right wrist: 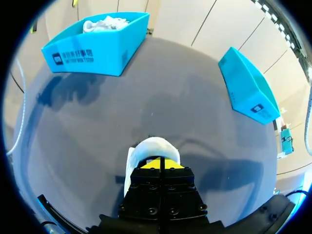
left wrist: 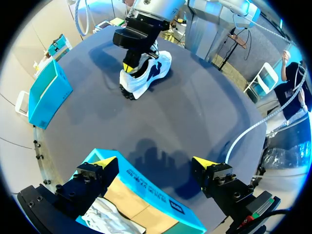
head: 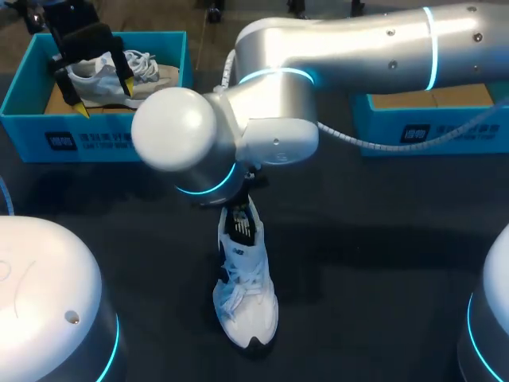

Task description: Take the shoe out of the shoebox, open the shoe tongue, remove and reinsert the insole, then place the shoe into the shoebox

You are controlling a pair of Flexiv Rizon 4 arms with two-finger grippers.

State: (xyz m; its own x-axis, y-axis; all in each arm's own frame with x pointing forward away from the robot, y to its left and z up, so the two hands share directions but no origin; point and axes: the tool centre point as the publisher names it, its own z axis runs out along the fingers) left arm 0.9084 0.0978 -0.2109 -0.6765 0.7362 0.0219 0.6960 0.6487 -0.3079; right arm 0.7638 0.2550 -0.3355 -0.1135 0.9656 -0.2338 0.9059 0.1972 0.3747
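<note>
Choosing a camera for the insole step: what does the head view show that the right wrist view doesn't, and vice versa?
Head only: the table shoe's laces and toe, and most of the left hand. Right wrist only: the right hand, tips together at the table shoe's heel. Both: the table shoe and two blue shoeboxes.

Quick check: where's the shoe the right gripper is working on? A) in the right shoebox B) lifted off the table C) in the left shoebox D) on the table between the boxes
D: the right gripper meets the white shoe standing on the dark table, not in a box; a second shoe lies in the left shoebox.
</note>
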